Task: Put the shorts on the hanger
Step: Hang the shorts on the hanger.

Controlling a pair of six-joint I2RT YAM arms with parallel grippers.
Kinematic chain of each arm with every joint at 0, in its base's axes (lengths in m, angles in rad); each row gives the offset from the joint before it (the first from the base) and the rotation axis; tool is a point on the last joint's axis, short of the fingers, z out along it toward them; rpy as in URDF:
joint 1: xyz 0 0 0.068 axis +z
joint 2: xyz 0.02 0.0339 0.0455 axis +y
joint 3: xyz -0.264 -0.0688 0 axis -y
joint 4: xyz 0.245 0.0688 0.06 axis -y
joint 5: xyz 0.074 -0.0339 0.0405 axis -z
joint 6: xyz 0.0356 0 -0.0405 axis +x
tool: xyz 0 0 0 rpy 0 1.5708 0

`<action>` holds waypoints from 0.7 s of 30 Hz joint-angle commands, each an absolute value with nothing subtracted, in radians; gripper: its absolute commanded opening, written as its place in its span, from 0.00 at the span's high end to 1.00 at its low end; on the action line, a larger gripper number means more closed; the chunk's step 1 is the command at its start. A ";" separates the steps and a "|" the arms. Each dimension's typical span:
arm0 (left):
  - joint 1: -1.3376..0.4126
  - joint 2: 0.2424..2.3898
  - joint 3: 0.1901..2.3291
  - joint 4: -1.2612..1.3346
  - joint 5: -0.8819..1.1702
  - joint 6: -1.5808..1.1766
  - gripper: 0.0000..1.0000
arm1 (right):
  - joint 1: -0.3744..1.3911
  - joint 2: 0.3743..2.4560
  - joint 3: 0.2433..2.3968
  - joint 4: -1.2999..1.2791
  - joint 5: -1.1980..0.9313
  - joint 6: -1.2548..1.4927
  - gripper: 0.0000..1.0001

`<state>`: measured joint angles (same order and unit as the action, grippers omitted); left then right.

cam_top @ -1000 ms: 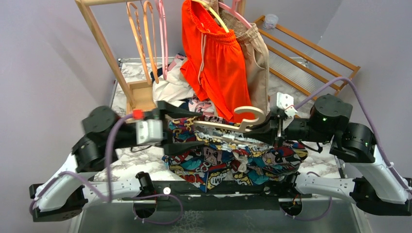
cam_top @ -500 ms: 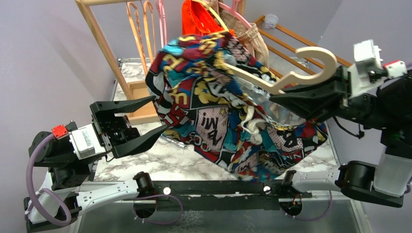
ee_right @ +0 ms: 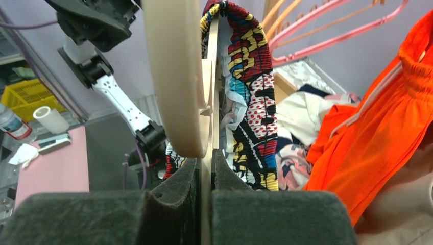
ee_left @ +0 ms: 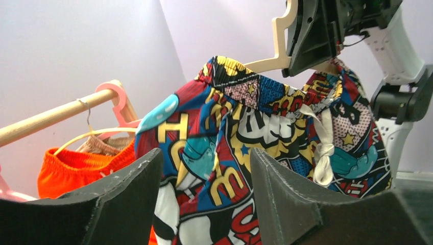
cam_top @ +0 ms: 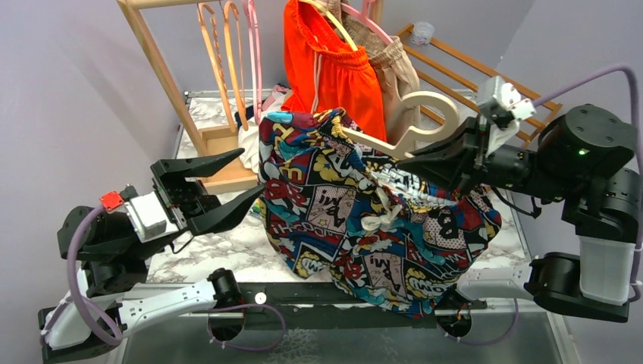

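The comic-print shorts (cam_top: 356, 220) hang by their waistband from the cream hanger (cam_top: 421, 121), clear of the table. My right gripper (cam_top: 409, 159) is shut on the hanger just below its hook. In the right wrist view the hanger (ee_right: 173, 76) stands edge-on between the pressed fingers of the gripper (ee_right: 206, 163), with the shorts (ee_right: 250, 76) draped behind it. My left gripper (cam_top: 250, 173) is open just left of the shorts and holds nothing. In its own view the shorts (ee_left: 255, 117) fill the gap between the fingers of that gripper (ee_left: 204, 168), a little beyond them.
A wooden rack (cam_top: 163, 68) at the back left carries orange hangers (cam_top: 220, 61) and a pink hanger (cam_top: 254, 53). Plain orange shorts (cam_top: 334, 76) and beige shorts (cam_top: 402, 76) hang behind. A clothes pile (cam_top: 261, 140) lies under them. A slatted wooden frame (cam_top: 485, 76) leans at the right.
The right arm raised the hanger and shorts, already clear of the table, swung them high, then brought them lower toward the centre. The left arm drew back to the left and stayed open.
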<state>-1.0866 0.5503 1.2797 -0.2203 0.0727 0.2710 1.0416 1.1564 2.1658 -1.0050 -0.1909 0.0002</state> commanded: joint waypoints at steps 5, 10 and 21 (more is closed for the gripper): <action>-1.088 0.582 1.241 -0.280 -0.040 0.346 0.45 | 1.044 1.136 2.131 -1.007 -0.143 0.002 0.99; -1.088 0.600 1.209 -0.282 -0.070 0.390 0.56 | 1.045 1.136 2.116 -1.012 -0.141 0.002 0.99; -1.088 0.607 1.153 -0.225 -0.262 0.497 0.49 | 1.044 1.132 2.087 -1.025 -0.140 0.007 0.99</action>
<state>-1.0866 0.6258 1.1820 -0.2710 -0.1326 0.4381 1.0416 1.1492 2.0872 -1.0496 -0.1642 0.0002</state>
